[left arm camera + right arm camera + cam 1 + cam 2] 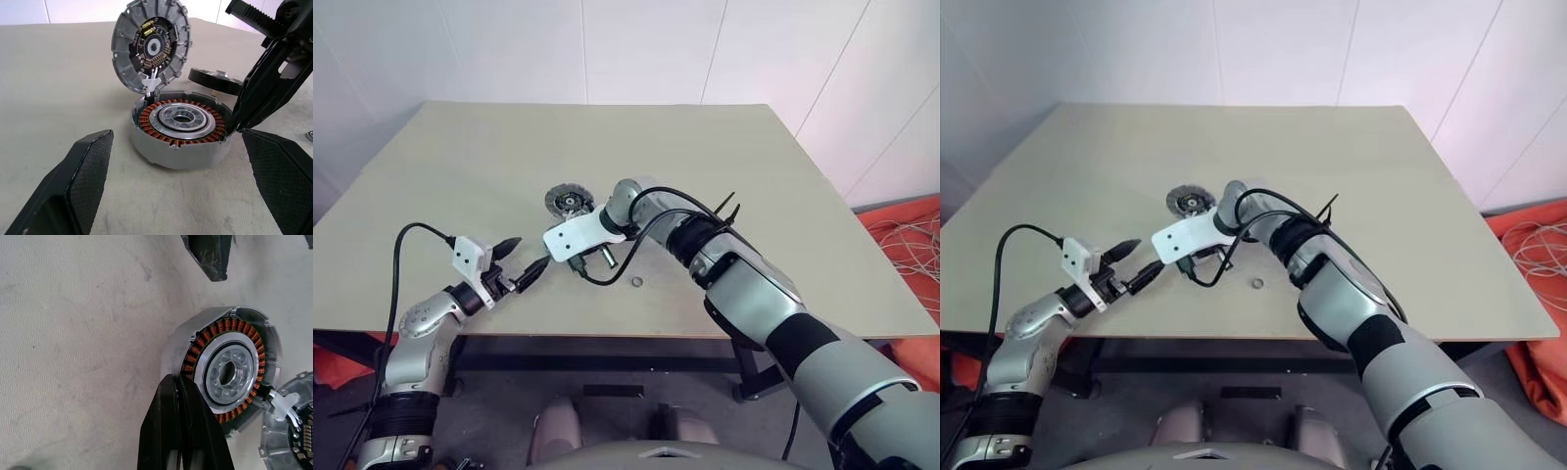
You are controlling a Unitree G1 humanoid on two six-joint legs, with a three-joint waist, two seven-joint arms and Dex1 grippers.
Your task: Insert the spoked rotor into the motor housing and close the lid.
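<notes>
On my feed a tiny metal ring [636,282] lay loose on the beige table [783,196], near the right arm and well clear of the work. The motor housing [182,128] sat open on the table, copper windings showing, its lid [150,45] tilted up behind it. The spoked rotor [215,81] lay flat just beyond the housing. My right gripper [182,382] was fully closed, pinching the housing's rim between its tips. My left gripper [521,262] stood wide open and empty, facing the housing from nearby. I read no labels
</notes>
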